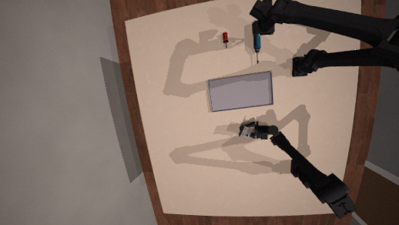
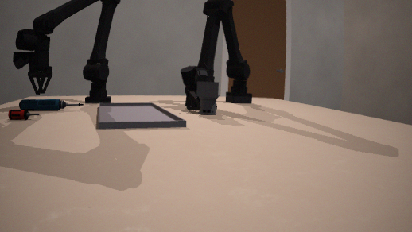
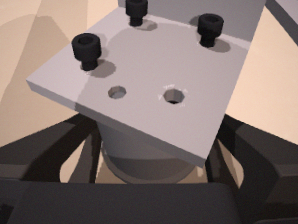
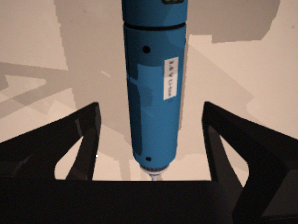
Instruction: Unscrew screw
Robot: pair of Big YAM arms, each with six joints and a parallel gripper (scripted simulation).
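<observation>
The joint module stands on the table in front of the tray in the top view, to the right of it in the exterior view (image 2: 207, 97). Its grey bracket (image 3: 143, 79) carries three black screws (image 3: 135, 8) (image 3: 209, 27) (image 3: 87, 48), all standing proud, and two empty holes (image 3: 173, 96). My left gripper (image 1: 257, 131) is shut on the module's round body (image 3: 156, 152). The dark blue electric screwdriver (image 1: 256, 42) (image 2: 40, 104) lies flat on the table. My right gripper (image 1: 263, 26) hangs open above the screwdriver (image 4: 154, 63) without touching it; it also shows in the exterior view (image 2: 39, 84).
A shallow grey tray (image 1: 239, 91) lies in the middle of the table between the two arms. A small red screwdriver (image 1: 225, 38) (image 2: 17, 114) lies beside the blue one.
</observation>
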